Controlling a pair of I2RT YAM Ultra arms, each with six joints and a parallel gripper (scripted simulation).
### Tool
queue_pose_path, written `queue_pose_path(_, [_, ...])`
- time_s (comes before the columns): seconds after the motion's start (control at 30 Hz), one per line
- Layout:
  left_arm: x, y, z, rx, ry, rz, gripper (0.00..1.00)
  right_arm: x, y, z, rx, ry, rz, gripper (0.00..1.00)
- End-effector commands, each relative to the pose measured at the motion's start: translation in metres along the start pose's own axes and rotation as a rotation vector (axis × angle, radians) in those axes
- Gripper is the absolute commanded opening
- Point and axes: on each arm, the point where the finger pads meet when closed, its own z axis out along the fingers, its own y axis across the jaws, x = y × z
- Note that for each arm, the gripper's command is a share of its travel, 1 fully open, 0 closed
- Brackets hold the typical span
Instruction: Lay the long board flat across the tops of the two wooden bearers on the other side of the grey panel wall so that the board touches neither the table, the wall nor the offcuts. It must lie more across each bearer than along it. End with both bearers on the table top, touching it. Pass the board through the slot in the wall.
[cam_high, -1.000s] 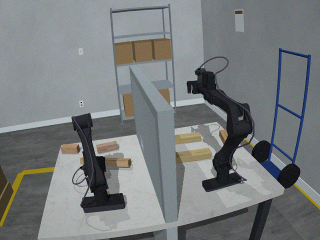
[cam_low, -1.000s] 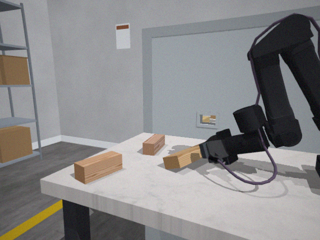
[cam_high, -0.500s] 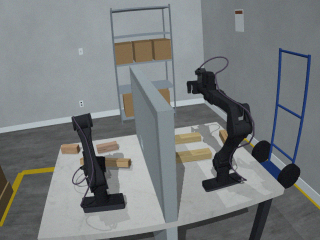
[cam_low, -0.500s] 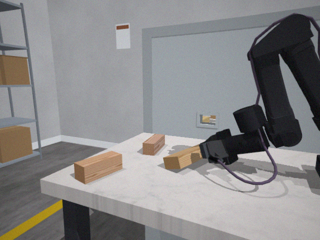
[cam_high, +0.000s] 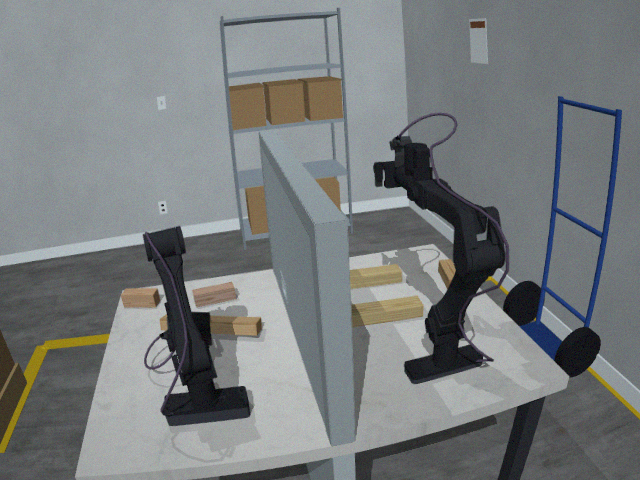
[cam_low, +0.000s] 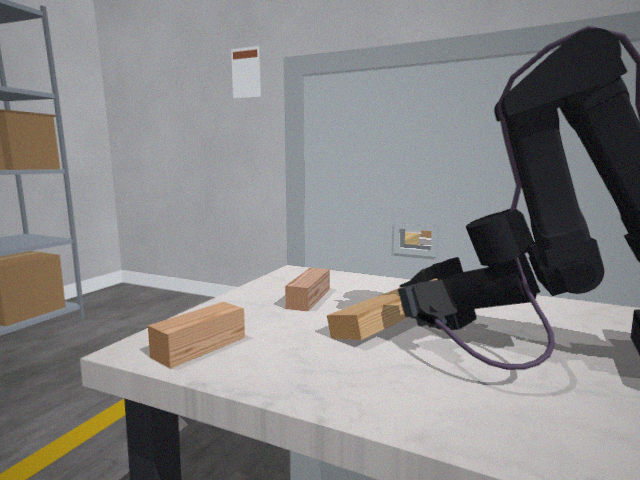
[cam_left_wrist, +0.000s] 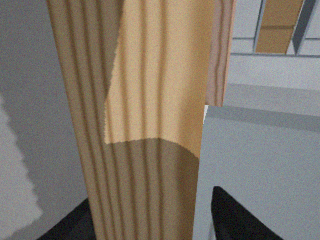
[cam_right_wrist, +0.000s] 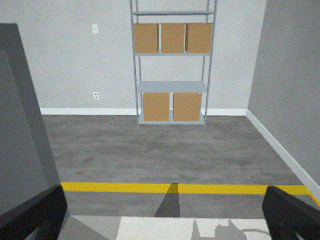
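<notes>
The long board (cam_high: 235, 325) (cam_low: 361, 317) (cam_left_wrist: 155, 100) is on the left arm's side of the wall, low over the table or on it; which, I cannot tell. My left gripper (cam_low: 406, 301) (cam_left_wrist: 159, 196) is open around the board, with a gap beside one finger in the left wrist view. My right gripper (cam_high: 379, 176) (cam_right_wrist: 163, 195) is open and empty, high above the table across the wall. Two pale bearers (cam_high: 376, 277) (cam_high: 390, 311) lie there, roughly parallel, their near ends hidden by the wall. The slot (cam_low: 396, 248) is a small framed opening low in the wall.
The grey panel wall (cam_high: 299, 248) (cam_low: 351, 155) (cam_right_wrist: 20, 140) divides the table. Two reddish offcuts (cam_high: 140, 298) (cam_high: 215, 294) (cam_low: 196, 333) (cam_low: 307, 289) lie near the board. Another wooden block (cam_high: 446, 273) lies behind the right arm, partly hidden.
</notes>
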Motion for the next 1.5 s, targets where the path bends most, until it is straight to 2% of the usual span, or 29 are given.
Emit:
queue_pose_path(0.0, [-0.01,-0.035,0.0,0.12,-0.031,0.074,0.52,-0.028,-0.006,-0.009,0.023,-0.064,-0.013,1.0])
queue_pose_path(0.03, [-0.01,-0.035,0.0,0.12,-0.031,0.074,0.52,-0.028,-0.006,-0.009,0.023,-0.064,-0.013,1.0])
queue_pose_path(0.07, [-0.01,-0.035,0.0,0.12,-0.031,0.074,0.59,-0.028,-0.006,-0.009,0.023,-0.064,-0.013,1.0])
queue_pose_path(0.5, [-0.01,-0.035,0.0,0.12,-0.031,0.074,0.59,-0.028,-0.006,-0.009,0.023,-0.064,-0.013,1.0])
queue_pose_path(0.53, [-0.01,-0.035,0.0,0.12,-0.031,0.074,0.65,-0.028,-0.006,-0.009,0.023,-0.064,-0.013,1.0])
queue_pose_path(0.87, [-0.01,-0.035,0.0,0.12,-0.031,0.074,0.65,-0.028,-0.006,-0.009,0.023,-0.064,-0.013,1.0])
queue_pose_path(0.9, [-0.001,-0.028,-0.011,0.1,-0.01,0.062,0.65,-0.028,-0.006,-0.009,0.023,-0.064,-0.013,1.0])
queue_pose_path(1.13, [-0.002,-0.027,-0.016,0.093,-0.005,0.06,0.65,-0.028,-0.006,-0.009,0.023,-0.064,-0.013,1.0])
queue_pose_path(1.3, [-0.009,-0.04,-0.009,0.132,-0.019,0.081,0.65,-0.028,-0.006,-0.009,0.023,-0.064,-0.013,1.0])
queue_pose_path(1.4, [0.001,-0.029,-0.029,0.101,0.008,0.073,0.65,-0.028,-0.006,-0.009,0.023,-0.064,-0.013,1.0])
queue_pose_path(1.47, [0.006,-0.006,-0.036,0.016,0.031,0.017,0.65,-0.028,-0.006,-0.009,0.023,-0.064,-0.013,1.0])
